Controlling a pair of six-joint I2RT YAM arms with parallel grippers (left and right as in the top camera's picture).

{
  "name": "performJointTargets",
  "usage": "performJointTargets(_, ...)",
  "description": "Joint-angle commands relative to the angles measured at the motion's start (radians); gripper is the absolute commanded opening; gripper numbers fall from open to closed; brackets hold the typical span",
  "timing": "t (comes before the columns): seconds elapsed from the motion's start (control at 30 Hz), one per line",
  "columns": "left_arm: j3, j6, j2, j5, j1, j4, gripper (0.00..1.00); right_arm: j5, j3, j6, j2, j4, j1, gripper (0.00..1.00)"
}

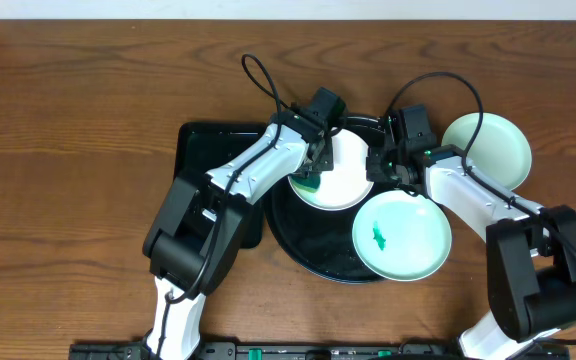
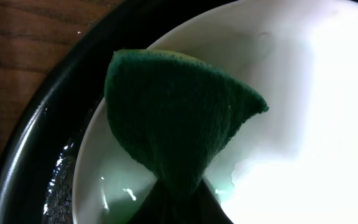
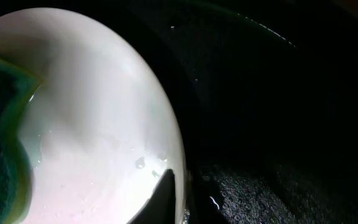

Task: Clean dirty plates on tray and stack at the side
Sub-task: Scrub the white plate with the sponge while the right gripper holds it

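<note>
One plate looks clean, one is under the sponge, one is untouched

From above, the left gripper (image 1: 313,176) pinches a green sponge (image 1: 306,184) onto the white plate (image 1: 340,172) on the round tray (image 1: 313,245), with the right gripper (image 1: 376,168) at that plate's rim; a smeared plate (image 1: 401,237) waits on the tray's right edge, and a pale-mint plate (image 1: 488,148), clean-looking, sits alone on the table (image 1: 68,120) beside the tray, so there is no stack yet. The left wrist view has the sponge bunched tight in the jaws, resting on the plate's near side. The right wrist view shows one dark finger (image 3: 163,193) over the plate's rim, seemingly clamping it, with a wet film inside
</note>
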Motion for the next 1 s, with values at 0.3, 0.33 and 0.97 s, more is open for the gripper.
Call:
performJointTargets(0.3,0.005,-0.009,0.055,-0.005,-0.005,0.0,0.07,0.059,-0.019,0.008,-0.018,0.027,0.01,0.2)
performJointTargets(0.33,0.005,-0.009,0.055,-0.005,-0.005,0.0,0.07,0.059,-0.024,0.008,-0.015,0.037,0.009,0.2)
performJointTargets(0.97,0.005,-0.005,0.055,-0.005,-0.005,0.001,0.07,0.055,-0.039,0.008,0.042,0.088,0.009,0.13)
